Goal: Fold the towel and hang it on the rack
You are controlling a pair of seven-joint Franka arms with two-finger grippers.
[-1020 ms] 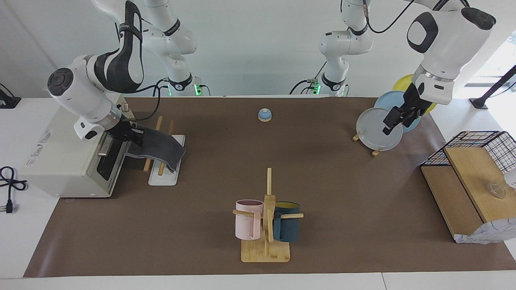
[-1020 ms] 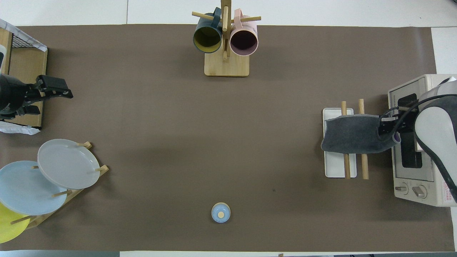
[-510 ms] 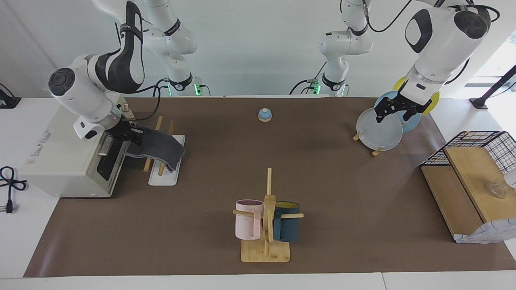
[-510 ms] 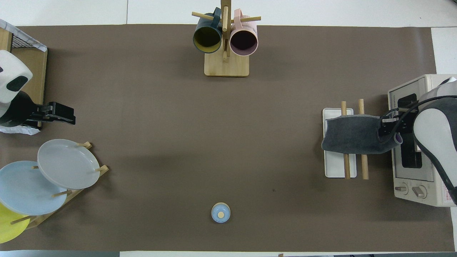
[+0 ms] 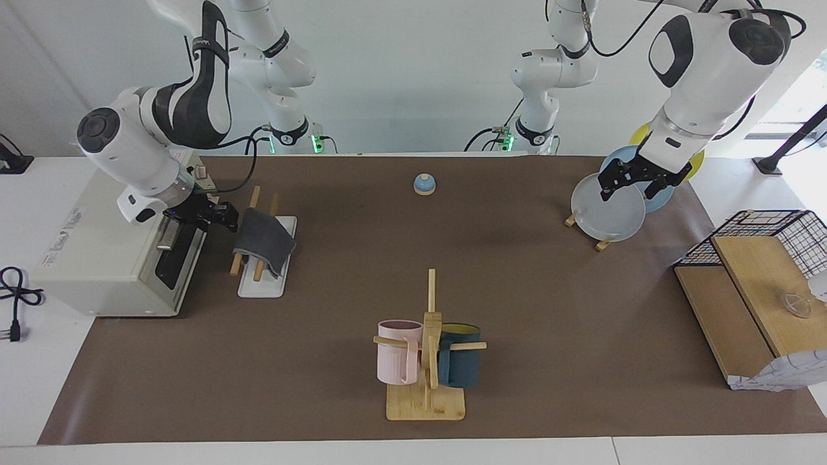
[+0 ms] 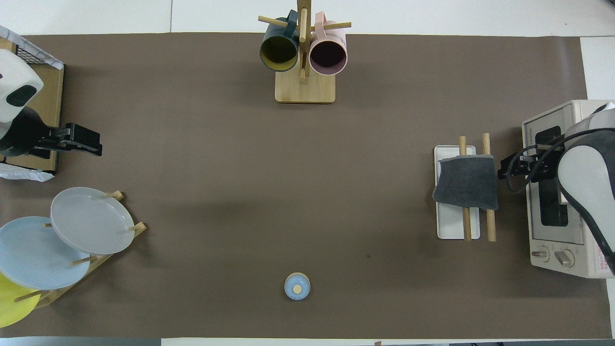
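Observation:
The towel (image 5: 263,237) hangs dark grey face out over the two wooden rods of the rack (image 5: 255,194), whose white base (image 5: 261,287) stands beside the toaster oven. In the overhead view the towel (image 6: 468,182) covers the middle of the rods, above the rack's base (image 6: 451,226). My right gripper (image 5: 226,216) is open and empty, just off the towel's edge, between the rack and the toaster oven; it also shows in the overhead view (image 6: 507,169). My left gripper (image 5: 630,181) is open and empty, raised beside the plate stand, and shows in the overhead view (image 6: 91,142).
A toaster oven (image 5: 97,258) stands at the right arm's end. A mug tree (image 5: 426,349) with a pink and a blue mug stands at the table edge farthest from the robots. A plate stand (image 5: 607,210), a small bell (image 5: 424,184) and a wooden crate with a wire basket (image 5: 749,284) are also there.
My right gripper let go of the towel; the freed end dropped over the rods. My left gripper turned a little beside the plate stand.

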